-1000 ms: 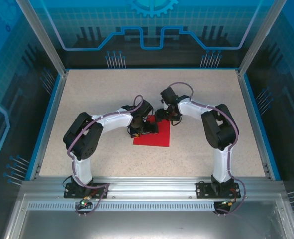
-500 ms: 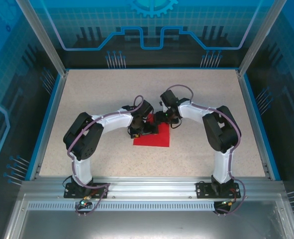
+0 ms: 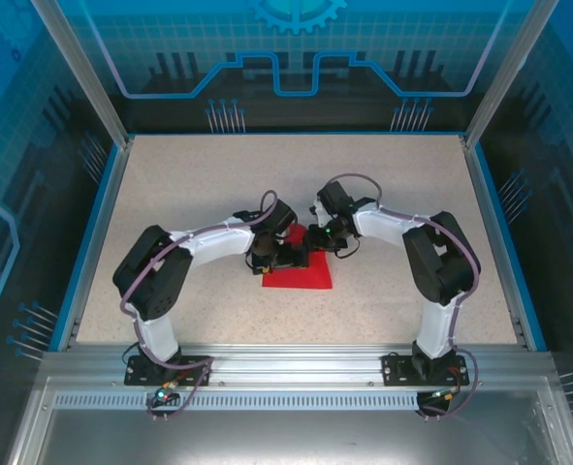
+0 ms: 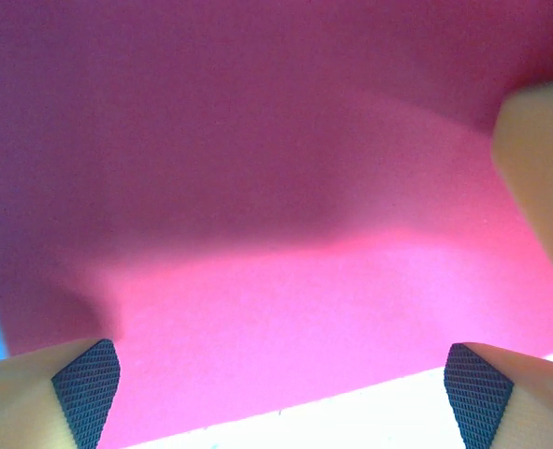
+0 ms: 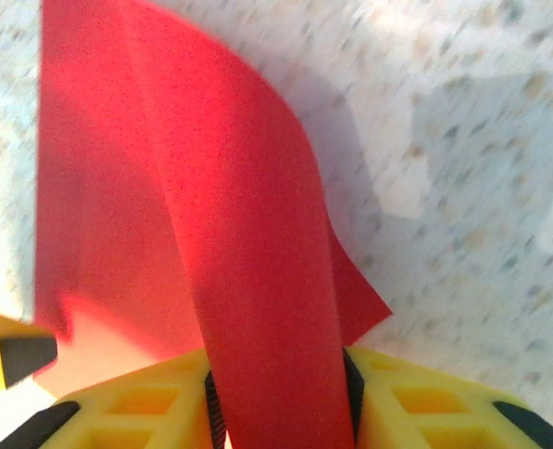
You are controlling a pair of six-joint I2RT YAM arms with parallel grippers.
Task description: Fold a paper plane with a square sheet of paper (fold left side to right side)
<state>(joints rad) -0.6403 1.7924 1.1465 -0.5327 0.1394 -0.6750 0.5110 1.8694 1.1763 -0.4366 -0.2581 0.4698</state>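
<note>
One square sheet of paper [image 3: 301, 275], red, lies at the centre of the top view on one speckled table [image 3: 189, 194], with two grippers meeting at its upper edge.

Item 1, left gripper [image 3: 284, 256]: sits at the sheet's upper left. In the wrist view, the left gripper [image 4: 281, 393] stands wide. Its two fingertips [image 4: 87, 385] sit in the lower corners of the frame, and the red paper [image 4: 257, 187] spans the space between them. Item 2, right gripper [image 3: 315, 248]: sits at the sheet's upper right. In the wrist view, the right gripper [image 5: 281, 407] is at the bottom edge of the frame. Its two yellow fingers [image 5: 416, 402] are closed narrow on a raised strip of the sheet [image 5: 248, 234], which curls up off the table [image 5: 463, 140].
</note>
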